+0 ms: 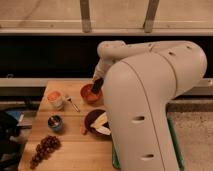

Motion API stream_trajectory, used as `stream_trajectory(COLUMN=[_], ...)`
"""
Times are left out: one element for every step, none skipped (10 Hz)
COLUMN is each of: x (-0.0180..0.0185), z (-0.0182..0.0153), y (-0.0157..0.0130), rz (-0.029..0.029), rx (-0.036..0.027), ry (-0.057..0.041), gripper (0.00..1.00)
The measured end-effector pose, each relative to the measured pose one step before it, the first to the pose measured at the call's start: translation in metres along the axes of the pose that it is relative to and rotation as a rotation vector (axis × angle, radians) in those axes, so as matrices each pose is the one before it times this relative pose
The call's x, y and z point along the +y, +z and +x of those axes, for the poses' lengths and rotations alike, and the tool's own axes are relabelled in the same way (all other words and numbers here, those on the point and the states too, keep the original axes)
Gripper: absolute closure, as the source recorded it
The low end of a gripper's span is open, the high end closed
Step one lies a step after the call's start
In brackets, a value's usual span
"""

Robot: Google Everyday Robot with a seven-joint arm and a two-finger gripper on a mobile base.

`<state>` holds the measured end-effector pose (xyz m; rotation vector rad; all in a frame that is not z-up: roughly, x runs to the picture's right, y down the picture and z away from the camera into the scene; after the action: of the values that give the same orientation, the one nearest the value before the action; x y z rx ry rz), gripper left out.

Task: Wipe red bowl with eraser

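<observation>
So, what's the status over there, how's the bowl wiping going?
Copy: gripper shut on the eraser, over the right side of the red bowl. Eraser tip still above it. Nothing blocking; white cup and dark dish stand apart.

A wooden table (70, 155) is seen set with a white cup topped in orange (55, 99) at the far left, and a thin silver tool (74, 105) is laid just beside it. A small blue-grey cup (55, 122) is placed nearer, with a maroon dish of yellow food (97, 123) to its right. Dark grapes (44, 149) are laid near the front left corner.
</observation>
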<state>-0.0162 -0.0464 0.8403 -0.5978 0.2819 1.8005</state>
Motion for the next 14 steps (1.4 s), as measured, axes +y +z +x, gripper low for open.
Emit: stream_trajectory(x=[0.00383, 0.00578, 0.00948, 0.00597, 0.00237, 0.00267, 0.00437, 0.00766, 0.00324, 0.00452, 0.00159, 0.00069, -0.00085, -0.00056], z=[-0.002, -0.00093, -0.00021, -0.00021, 0.0007, 0.00113, 0.00135, 0.0033, 0.00181, 0.00167, 0.00038, -0.00003, 0.00081, 0.00012], y=[0.00465, 0.00455, 0.00429, 0.00188, 0.00063, 0.00084, 0.00272, 0.0063, 0.00622, 0.01048, 0.00769, 0.00562, 0.00223, 0.00005], rz=[-0.00268, -0.00235, -0.00387, -0.00144, 0.00018, 0.00079, 0.00038, 0.00027, 0.00232, 0.00292, 0.00343, -0.00051, 0.0012, -0.00036], rx=[0.01438, 0.01561, 0.01855, 0.01258, 0.00812, 0.00547, 0.00568, 0.01265, 0.00961, 0.01663, 0.01256, 0.00681, 0.00531, 0.00034], ry=[-0.02921, -0.03863, -0.04861, -0.03392, -0.0183, -0.01368, -0.01536, -0.01489, -0.00765, -0.00733, -0.00077, 0.00429, 0.00462, 0.00324], gripper=[1.0, 1.0, 1.0, 1.0, 1.0, 1.0, 1.0, 1.0, 1.0, 1.0, 1.0, 1.0, 1.0, 1.0])
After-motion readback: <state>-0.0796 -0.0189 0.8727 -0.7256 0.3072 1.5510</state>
